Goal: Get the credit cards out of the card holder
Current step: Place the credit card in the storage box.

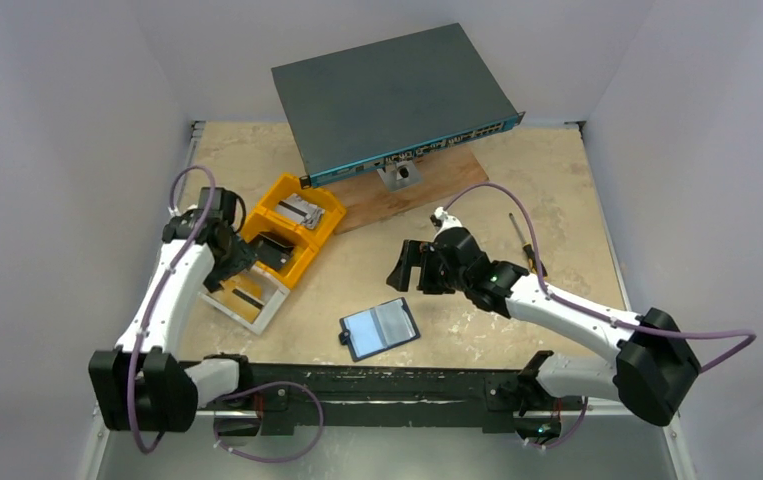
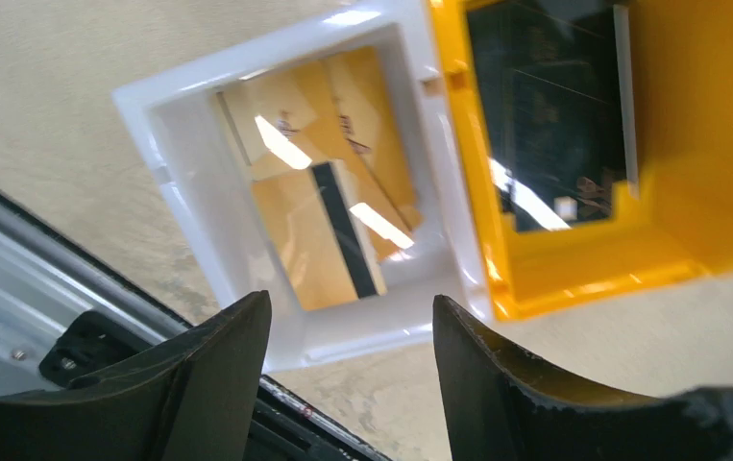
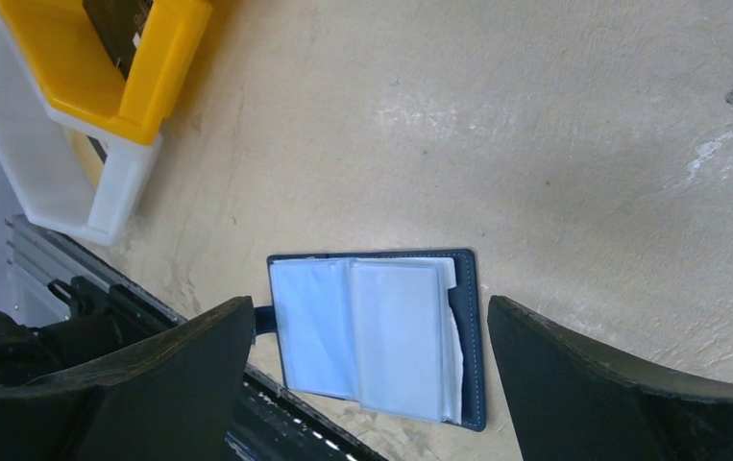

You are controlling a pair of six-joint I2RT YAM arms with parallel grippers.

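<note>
The card holder [image 1: 380,329] lies open on the table near the front edge, its pale clear sleeves [image 3: 381,336] facing up inside the dark navy cover. My right gripper [image 1: 404,268] hovers above it, open and empty, with the holder framed between its fingers [image 3: 370,305]. My left gripper [image 1: 235,262] hangs over a white bin [image 1: 270,305], open with nothing between its fingers [image 2: 353,307]. Inside that bin [image 2: 180,173] lie credit cards [image 2: 329,230], orange-yellow, one showing a black stripe.
Yellow bins [image 1: 319,228] sit beside the white bin, one holding a dark card [image 2: 545,125]. A network switch [image 1: 392,95] rests on a wooden board [image 1: 427,185] at the back. A screwdriver [image 1: 527,245] lies at the right. A black rail [image 1: 377,385] runs along the near edge.
</note>
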